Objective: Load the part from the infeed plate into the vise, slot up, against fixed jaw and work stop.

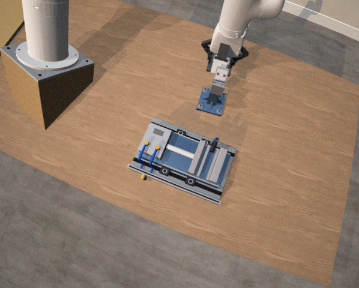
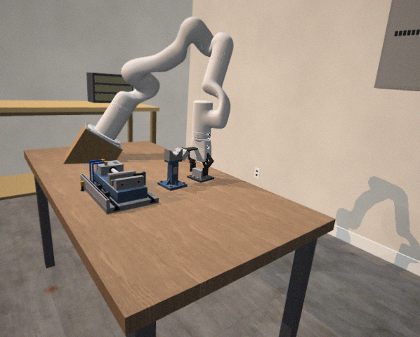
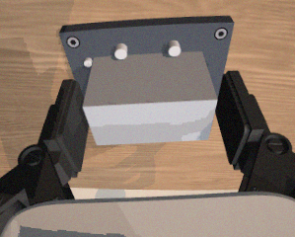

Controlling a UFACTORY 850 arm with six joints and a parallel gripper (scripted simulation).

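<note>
The part (image 3: pixel 147 99) is a grey block sitting on the dark infeed plate (image 3: pixel 147 36), against two white pins on its far side, with a smaller one by its left end. The faces shown have no slot. My gripper (image 3: pixel 151 94) is open and lowered around the block, one finger at each end, with small gaps on both sides. In the exterior view the gripper (image 2: pixel 200 167) stands over the plate (image 2: pixel 200 180) at the back of the table. The open vise (image 1: pixel 185 158) has its fixed jaw (image 1: pixel 219 164) on the right, and the work stop (image 1: pixel 214 144) is at its far end.
The V-block (image 2: pixel 173 155) stands on a blue post and base plate (image 1: pixel 211 105) between the infeed plate and the vise, close beside my gripper. The air cylinder (image 1: pixel 156 144) sits at the vise's left end. The arm's pedestal (image 1: pixel 46 77) is at the far left.
</note>
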